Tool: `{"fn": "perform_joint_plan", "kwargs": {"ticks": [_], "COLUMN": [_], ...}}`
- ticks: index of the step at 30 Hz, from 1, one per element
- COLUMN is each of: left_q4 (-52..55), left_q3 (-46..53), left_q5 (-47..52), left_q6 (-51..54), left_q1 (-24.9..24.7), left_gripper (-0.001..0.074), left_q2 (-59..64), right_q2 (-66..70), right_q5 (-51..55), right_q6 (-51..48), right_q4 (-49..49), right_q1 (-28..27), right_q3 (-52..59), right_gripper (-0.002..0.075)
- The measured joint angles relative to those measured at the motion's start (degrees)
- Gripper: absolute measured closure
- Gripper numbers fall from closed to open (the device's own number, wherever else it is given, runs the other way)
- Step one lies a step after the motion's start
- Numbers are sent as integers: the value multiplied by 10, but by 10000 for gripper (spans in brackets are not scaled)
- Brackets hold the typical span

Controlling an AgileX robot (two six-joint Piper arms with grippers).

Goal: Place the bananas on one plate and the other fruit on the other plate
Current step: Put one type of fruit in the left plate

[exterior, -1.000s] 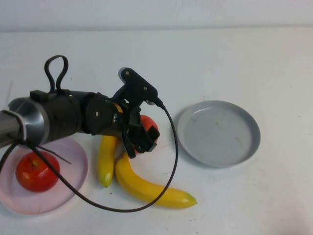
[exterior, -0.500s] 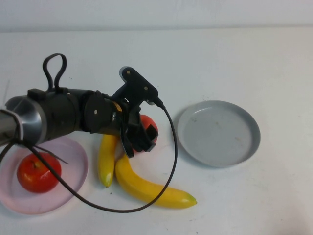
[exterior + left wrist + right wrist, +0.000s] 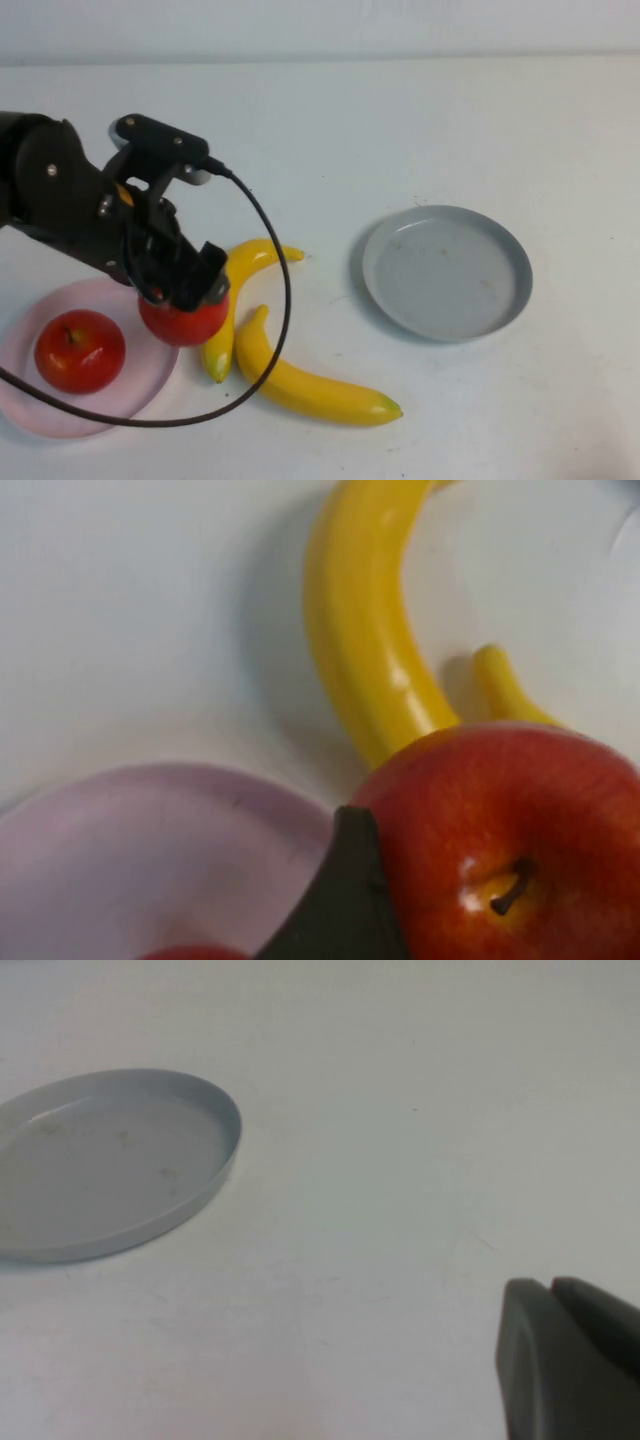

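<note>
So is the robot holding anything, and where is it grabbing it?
Yes. The left tool grips a red apple by its sides, at the pink plate's edge. The right tool is shut and holds nothing.

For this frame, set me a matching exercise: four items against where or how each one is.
Items:
1. grey plate
2. left gripper
3. two bananas
4. right gripper

States:
A. lying on the table
B. shut, empty, over bare table
C. holds nothing
D. gripping an apple at the pink plate rim

Pairs: 1-C, 2-D, 3-A, 4-B
</note>
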Motion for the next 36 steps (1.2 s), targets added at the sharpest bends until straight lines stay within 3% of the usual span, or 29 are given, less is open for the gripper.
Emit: {"fn": "perform_joint_plan", "kwargs": {"ticks": [4,28,36], "left_q4": [10,55,64], "left_q3": [0,0,0], "left_q5": [29,30,40], "left_q6": [-8,-24,-25], "left_q1": [27,76,76], "left_gripper": [163,162,95], "left_q2": [0,45,45], "right_q2": [0,0,0], "right_q5": [0,0,0], "right_q6": [0,0,0], "right_q4": [0,0,0], "right_q1": [0,0,0], "right_q3": [0,0,0], "right_gripper": [742,742,741]}}
